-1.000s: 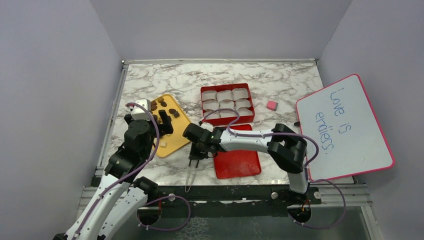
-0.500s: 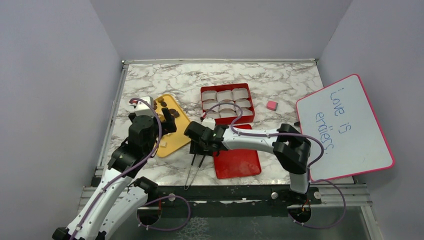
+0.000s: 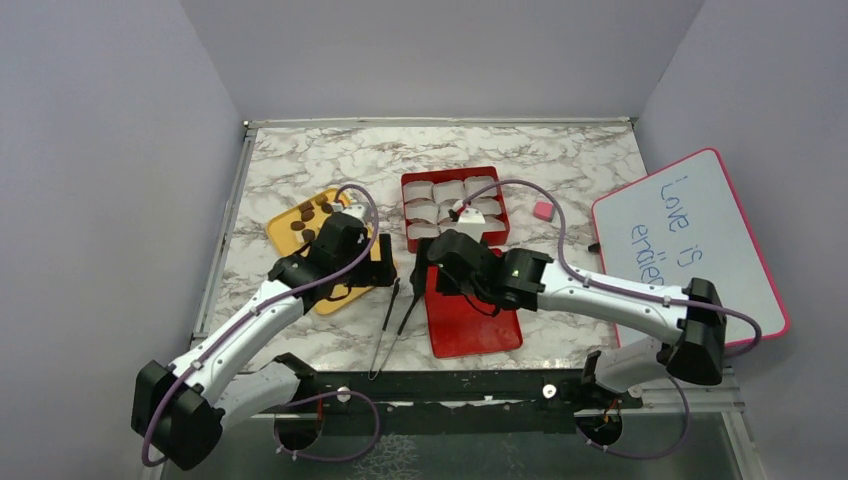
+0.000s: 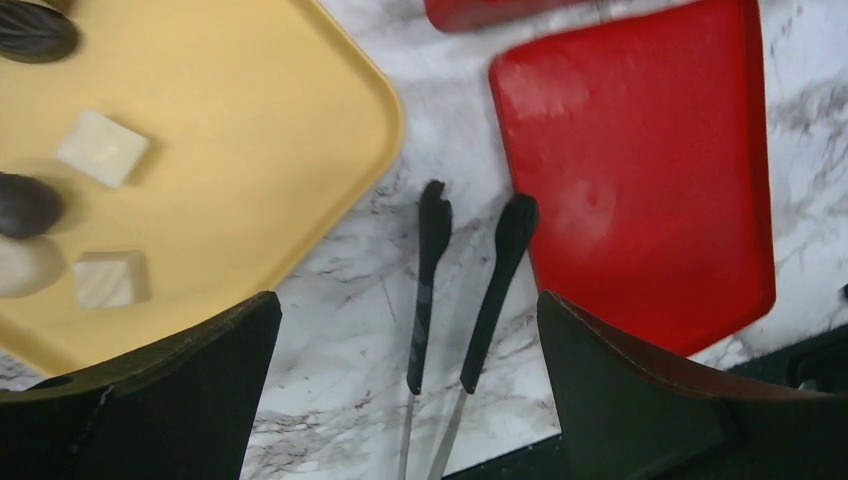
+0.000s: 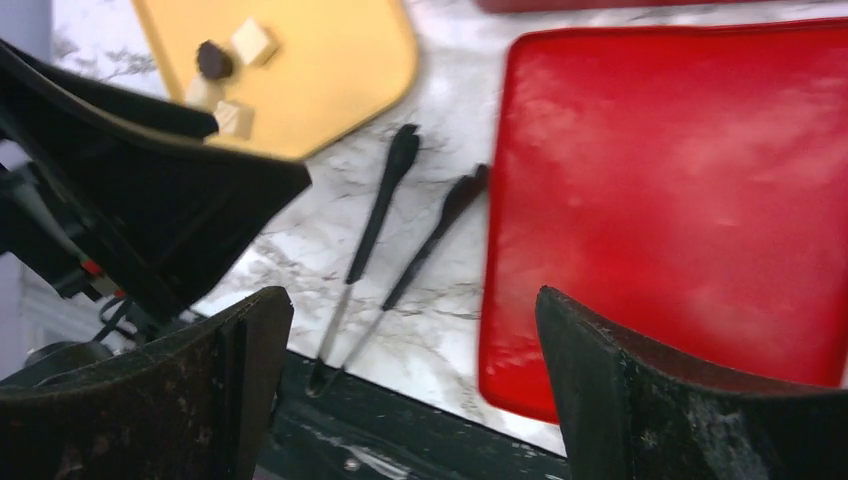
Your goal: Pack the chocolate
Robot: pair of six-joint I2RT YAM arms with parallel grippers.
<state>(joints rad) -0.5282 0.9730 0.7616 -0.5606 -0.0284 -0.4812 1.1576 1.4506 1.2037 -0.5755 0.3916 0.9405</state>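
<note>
The chocolate (image 4: 103, 147) lies on a yellow tray (image 4: 250, 110) as cream cubes and dark rounds (image 3: 310, 212). My left gripper (image 4: 405, 330) hovers open over black-tipped tongs (image 4: 432, 260), which lie flat on the marble between the tray and a red lid (image 4: 650, 170). The tongs' two tips are spread and hold nothing. My right gripper (image 5: 415, 310) is open too, above the lid's left edge (image 5: 680, 180) and the tongs (image 5: 380, 230). In the top view both grippers, left (image 3: 385, 262) and right (image 3: 432, 268), sit close together above the tongs (image 3: 395, 315).
A red box (image 3: 455, 172) lined with white paper cups stands behind the red lid (image 3: 475, 320). A small pink block (image 3: 543, 210) lies to its right. A pink-framed whiteboard (image 3: 690, 250) leans at the right. The tongs' handle reaches the table's near edge.
My right gripper opened and let go of the tongs, which now lie on the table, then drew back to the right. My left arm swung right from over the tray to the tongs.
</note>
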